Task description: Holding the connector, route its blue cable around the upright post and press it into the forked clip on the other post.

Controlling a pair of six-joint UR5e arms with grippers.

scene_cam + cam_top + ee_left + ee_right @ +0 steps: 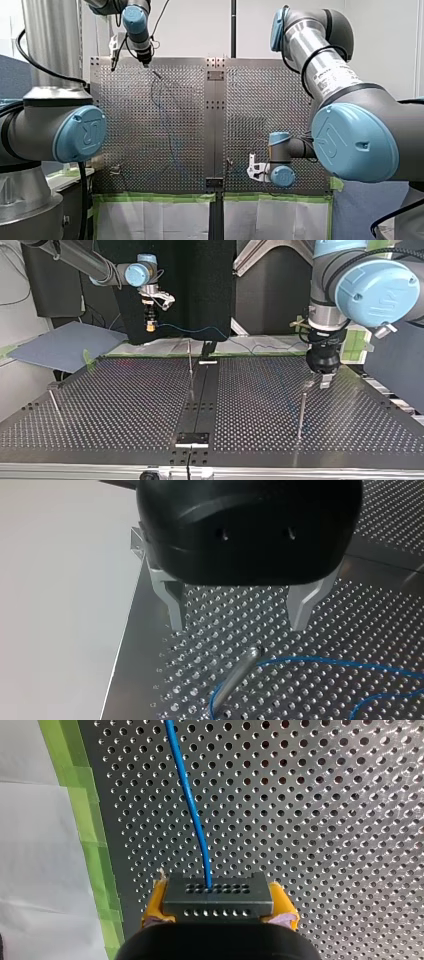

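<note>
**Slack cable and an open pincer close to the post**

Our right pincer (218, 912) is closed on the connector (217, 890), its yellow pads (154, 902) pressed against both ends of the black housing. In the top view it holds the connector up beyond the table's far edge, at the left. The blue cable (192, 805) leaves the connector's face and runs ahead over the table (350, 625). Our left pincer (239, 612) hangs wide open with nothing in it, its metal fingers (175, 607) just above a post (239, 672). The cable curves past that post's foot, though we cannot tell whether it wraps around it.

We judge slack to be the main risk. The cable lies loose in bends, so a pull from the connector could lift the loop up and over the post's top instead of drawing it snug around the post.

Too hard a pull brings a different risk: the connector could twist or slide between the pads, since they grip only its ends.

Our left pincer is also close enough to knock the post or pin the cable if it descends.

We cannot make out the forked clip, so a misaligned press there is a further hazard.
</note>
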